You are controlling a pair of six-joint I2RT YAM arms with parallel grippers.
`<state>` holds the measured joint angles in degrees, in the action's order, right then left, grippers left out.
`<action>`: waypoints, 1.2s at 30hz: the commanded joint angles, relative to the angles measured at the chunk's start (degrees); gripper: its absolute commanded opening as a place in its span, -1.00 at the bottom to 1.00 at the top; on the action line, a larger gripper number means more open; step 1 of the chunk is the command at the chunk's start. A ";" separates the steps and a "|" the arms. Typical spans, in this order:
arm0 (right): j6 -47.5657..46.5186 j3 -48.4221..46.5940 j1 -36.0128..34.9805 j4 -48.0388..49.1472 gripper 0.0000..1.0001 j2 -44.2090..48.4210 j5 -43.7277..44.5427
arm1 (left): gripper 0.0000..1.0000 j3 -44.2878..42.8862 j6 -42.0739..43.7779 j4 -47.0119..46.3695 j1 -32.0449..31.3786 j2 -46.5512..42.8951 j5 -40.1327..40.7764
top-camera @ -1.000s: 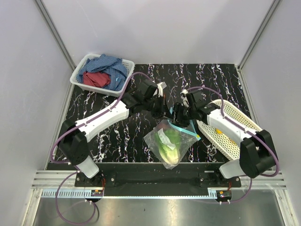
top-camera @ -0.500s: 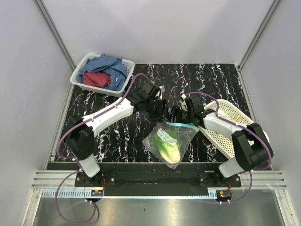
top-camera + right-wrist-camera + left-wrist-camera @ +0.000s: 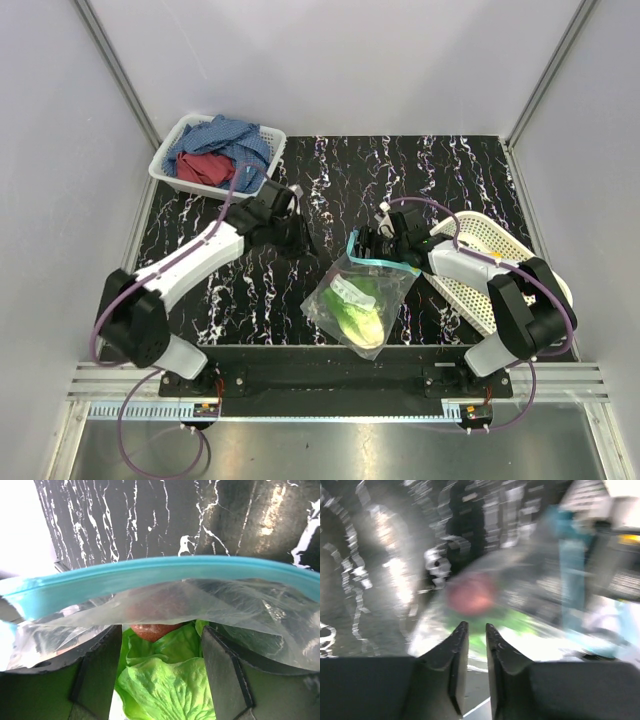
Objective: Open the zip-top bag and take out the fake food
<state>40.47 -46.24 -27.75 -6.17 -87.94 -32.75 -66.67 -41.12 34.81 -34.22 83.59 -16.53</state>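
The zip-top bag [image 3: 352, 300] lies at the front middle of the table, its teal zip strip [image 3: 372, 262] parted into a loop at the far end. Light-green lettuce [image 3: 356, 318] shows through it. In the right wrist view the strip [image 3: 165, 570] crosses above the lettuce [image 3: 170, 680] and a reddish piece [image 3: 150, 630]. My right gripper [image 3: 368, 245] is at the bag mouth. It is open [image 3: 161, 630], with its fingers wide apart either side of the lettuce and plastic film over the tips. My left gripper [image 3: 303, 240] is left of the bag, shut and empty [image 3: 476, 626]. That view is blurred.
A white basket [image 3: 165, 170] holding blue and red cloths stands at the back left. A white perforated oval basket [image 3: 485, 250] lies on the right under my right arm. Grey walls close in the table on three sides.
My left gripper has pulled back to the left, away from the bag mouth. My right gripper has stayed at the mouth. The teal strip now stands parted in a loop.
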 commanded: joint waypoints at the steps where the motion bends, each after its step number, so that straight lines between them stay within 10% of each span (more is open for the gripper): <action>1: -0.04 0.36 -0.46 2.75 0.45 -0.65 -3.28 | -0.62 2.87 1.84 -3.86 0.64 6.48 -2.09; 21: 2.69 6.77 -1.08 11.18 0.54 -5.39 -5.75 | -0.65 1.90 -5.37 -16.61 -2.35 19.68 -18.18; 31: -1.25 0.37 -0.99 -0.91 -0.38 -2.41 3.21 | -0.42 0.58 1.64 -8.98 -2.35 11.63 -10.11; 36: -4.25 -5.96 -0.99 -11.04 -0.65 2.42 6.65 | 0.24 -1.34 4.56 -7.12 -2.78 1.85 -7.55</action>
<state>39.81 -46.50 -28.45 -9.56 -91.42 -30.52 -64.34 -40.32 27.42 -36.38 95.50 -26.44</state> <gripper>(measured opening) 0.474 0.541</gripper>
